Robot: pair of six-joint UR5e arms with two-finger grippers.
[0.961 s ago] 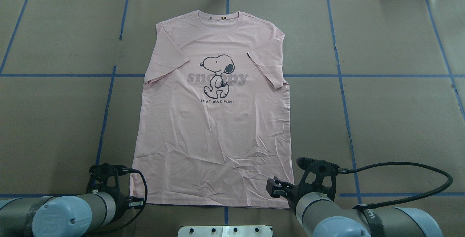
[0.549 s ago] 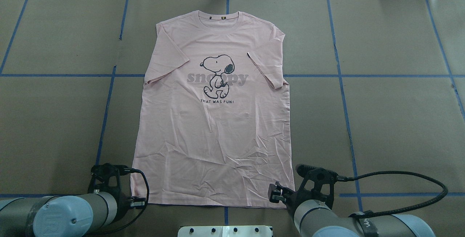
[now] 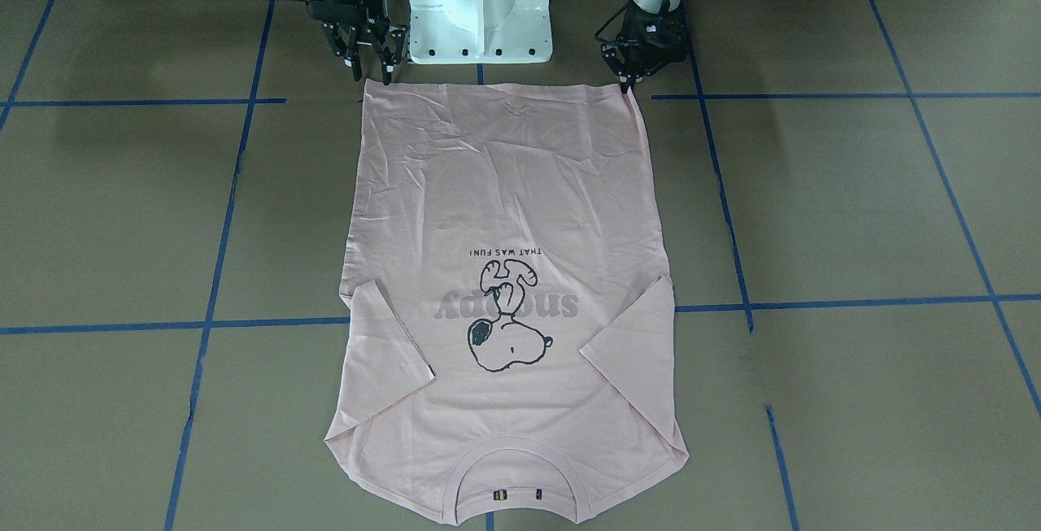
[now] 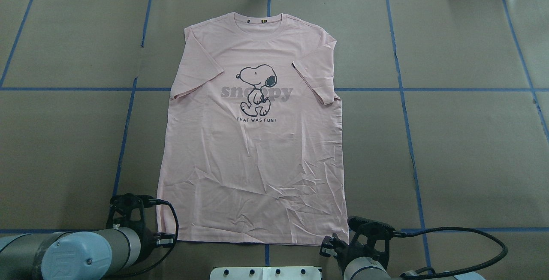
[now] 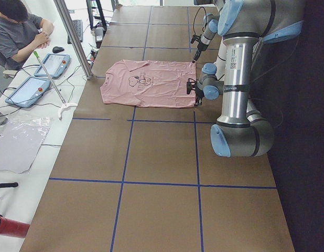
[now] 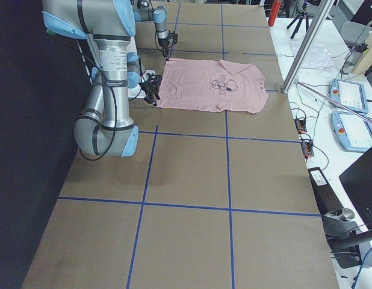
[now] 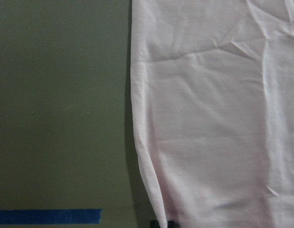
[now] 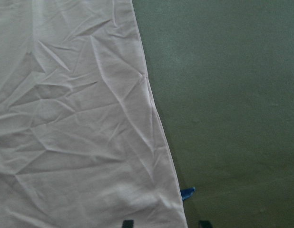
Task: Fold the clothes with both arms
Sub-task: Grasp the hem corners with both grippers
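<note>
Fingers L (image 3: 627, 82), fingers R (image 3: 385, 67) at T-shirt (image 3: 504, 189) hem corners; pedestal (image 3: 480, 2) between.

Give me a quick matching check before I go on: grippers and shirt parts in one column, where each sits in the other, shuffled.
Column one:
1. left gripper
2. right gripper
3. collar
4. dog print

Column two:
A. end of the shirt farthest from both grippers
B. shirt's near corner, overhead view's right
C. on the shirt's chest
D. shirt's near corner, overhead view's left

Pairs: 1-D, 2-B, 3-A, 4-C.
</note>
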